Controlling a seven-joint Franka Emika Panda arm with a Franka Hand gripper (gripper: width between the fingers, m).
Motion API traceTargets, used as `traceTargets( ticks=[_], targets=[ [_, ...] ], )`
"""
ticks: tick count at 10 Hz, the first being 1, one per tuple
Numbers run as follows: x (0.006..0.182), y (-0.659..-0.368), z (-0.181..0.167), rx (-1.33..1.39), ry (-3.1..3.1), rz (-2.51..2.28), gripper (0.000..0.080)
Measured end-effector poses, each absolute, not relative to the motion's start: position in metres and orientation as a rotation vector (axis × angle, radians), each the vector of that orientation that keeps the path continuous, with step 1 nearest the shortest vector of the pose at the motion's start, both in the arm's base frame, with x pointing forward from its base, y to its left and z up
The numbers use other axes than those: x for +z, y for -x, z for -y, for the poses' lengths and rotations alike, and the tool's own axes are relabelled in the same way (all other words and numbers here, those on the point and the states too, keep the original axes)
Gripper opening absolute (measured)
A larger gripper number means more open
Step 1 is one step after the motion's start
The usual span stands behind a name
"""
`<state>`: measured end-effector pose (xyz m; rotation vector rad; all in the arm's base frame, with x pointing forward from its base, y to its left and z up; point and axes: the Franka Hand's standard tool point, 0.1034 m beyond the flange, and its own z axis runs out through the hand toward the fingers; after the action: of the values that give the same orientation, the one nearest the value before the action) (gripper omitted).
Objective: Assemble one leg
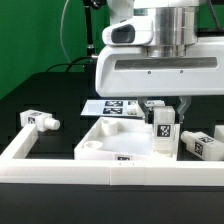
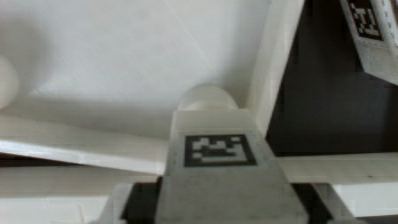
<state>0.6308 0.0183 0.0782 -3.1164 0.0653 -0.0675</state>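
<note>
Leg: stubby white post, judged light, rigid, slick plastic; claw clamps its flat upper sides, the best hold.

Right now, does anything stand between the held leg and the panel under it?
Nothing visible does. The gripper holds the leg upright at the panel's corner on the exterior view's right. The wrist view shows bare panel past the leg's tip. The loose legs lie off to either side.
</note>
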Motion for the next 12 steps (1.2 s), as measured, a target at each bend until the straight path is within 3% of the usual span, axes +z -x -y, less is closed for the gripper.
traceTargets(
  ticks=[6, 10, 12],
  targets=[
    [0.076, -0.632, -0.03, -0.056, 2.854, -1.169, 0.0285],
    [0.076, -0.633, -0.035, -0.046, 2.684, -1.501, 0.0285],
    [0.076, -0.63, -0.04, -0.036, 2.778, -1.354, 0.0527]
  ],
)
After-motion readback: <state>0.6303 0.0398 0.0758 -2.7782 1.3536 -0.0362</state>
